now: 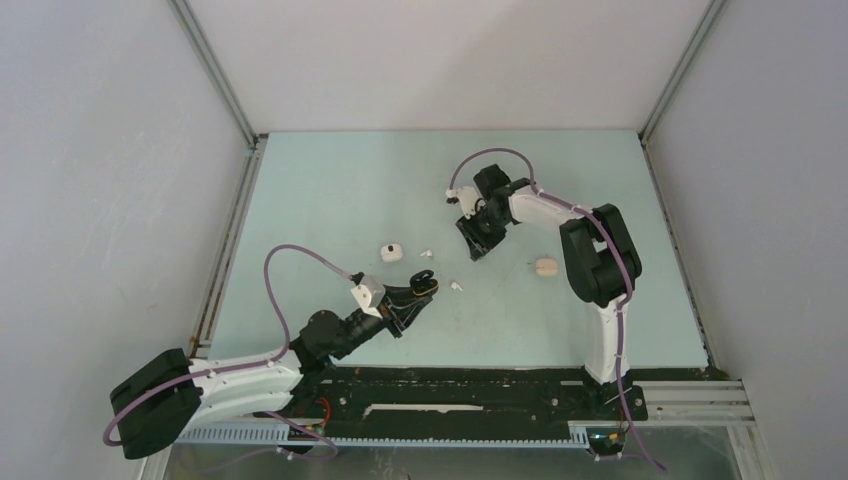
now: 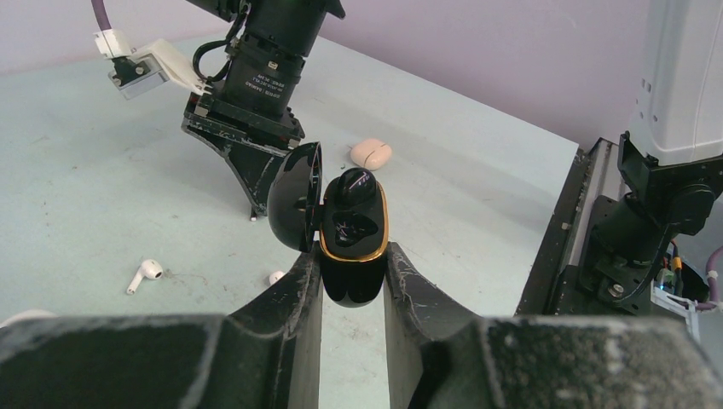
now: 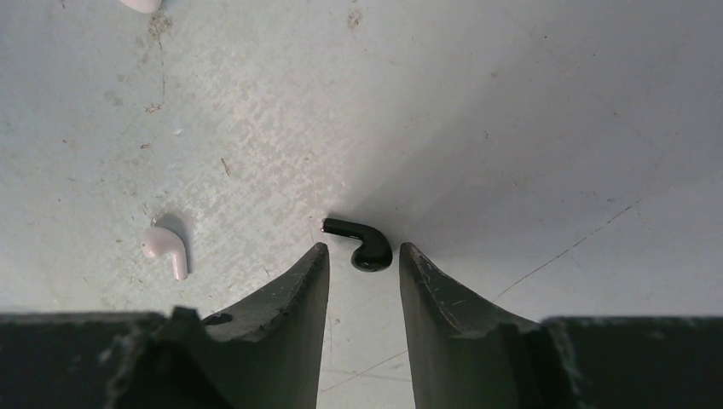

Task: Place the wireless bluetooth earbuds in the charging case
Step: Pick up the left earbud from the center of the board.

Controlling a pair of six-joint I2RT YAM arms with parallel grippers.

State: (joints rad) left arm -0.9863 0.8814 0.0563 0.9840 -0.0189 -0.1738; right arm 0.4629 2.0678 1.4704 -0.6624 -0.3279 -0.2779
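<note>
Left fingers (image 2: 294, 298) pinch black charging case (image 2: 351, 264), lid open. Right fingers (image 3: 294, 294) spread, black earbud (image 3: 373, 251) on bench (image 3: 511, 128) at their 12 o'clock. Light, slick, tiny; likely grip across bulb, not stem.

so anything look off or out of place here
Nothing looks damaged, but buds lie loose on the table: a black earbud on its side at the tips of the right gripper, a white earbud nearby. The black case in the left gripper is open with one bud seated.
</note>
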